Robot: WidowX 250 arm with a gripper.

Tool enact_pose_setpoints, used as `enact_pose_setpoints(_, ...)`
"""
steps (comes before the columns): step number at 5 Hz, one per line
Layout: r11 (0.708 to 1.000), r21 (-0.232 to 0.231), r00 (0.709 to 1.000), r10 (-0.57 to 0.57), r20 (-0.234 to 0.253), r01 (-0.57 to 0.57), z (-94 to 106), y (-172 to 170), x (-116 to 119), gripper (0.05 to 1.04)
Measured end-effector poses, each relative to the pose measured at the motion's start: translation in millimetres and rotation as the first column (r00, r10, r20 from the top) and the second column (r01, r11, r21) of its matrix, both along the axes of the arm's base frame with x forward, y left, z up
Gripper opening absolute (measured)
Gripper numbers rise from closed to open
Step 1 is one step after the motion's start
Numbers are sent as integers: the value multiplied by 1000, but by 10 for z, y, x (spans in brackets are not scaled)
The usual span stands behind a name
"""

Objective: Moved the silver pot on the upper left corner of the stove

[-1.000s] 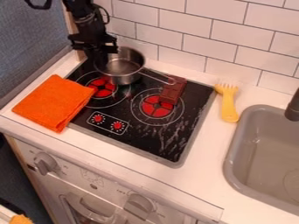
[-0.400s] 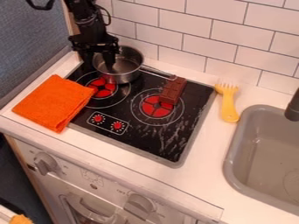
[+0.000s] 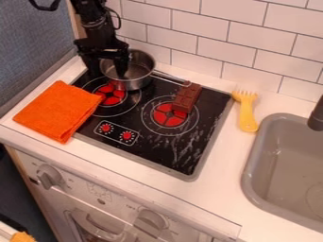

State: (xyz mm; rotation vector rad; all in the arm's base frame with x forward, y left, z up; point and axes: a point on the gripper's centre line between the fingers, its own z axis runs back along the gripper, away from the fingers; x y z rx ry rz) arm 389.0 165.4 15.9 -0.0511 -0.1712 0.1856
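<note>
The gripper point(image 3: 108, 67) is at the upper left of the camera view, low over the back left part of the stove point(image 3: 165, 154). It stands open, with its two fingers apart across the left rim of the silver pot point(image 3: 132, 85): one finger is outside the wall, the other inside the pot. The pot stands upright at the stove's back left, behind the left red burner and partly over its ring. Its handle extends right, toward the chocolate bar. The gripper hides part of the pot's left side and the stove's upper left corner.
An orange cloth point(image 3: 58, 111) overlaps the stove's left edge. The brown chocolate bar point(image 3: 187, 98) lies by the right burner. A yellow fork point(image 3: 247, 113) rests on the counter point(image 3: 221, 158), left of the grey sink point(image 3: 251, 177). The tiled wall point(image 3: 252, 45) rises behind.
The gripper's fingers have spread apart. The pot has shifted and turned slightly, its handle end swinging a little toward the wall.
</note>
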Motion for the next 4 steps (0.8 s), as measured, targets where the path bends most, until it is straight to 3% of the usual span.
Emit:
enact_pose_setpoints(1,1000,-6,999,1,39,-1,190,-39,-16,999)
enact_pose_setpoints(3,1000,21,986,17,168,-21,774,-122,-100,999)
enact_pose_setpoints(4,999,23,985,18,174,-22,799,-122,-99,999)
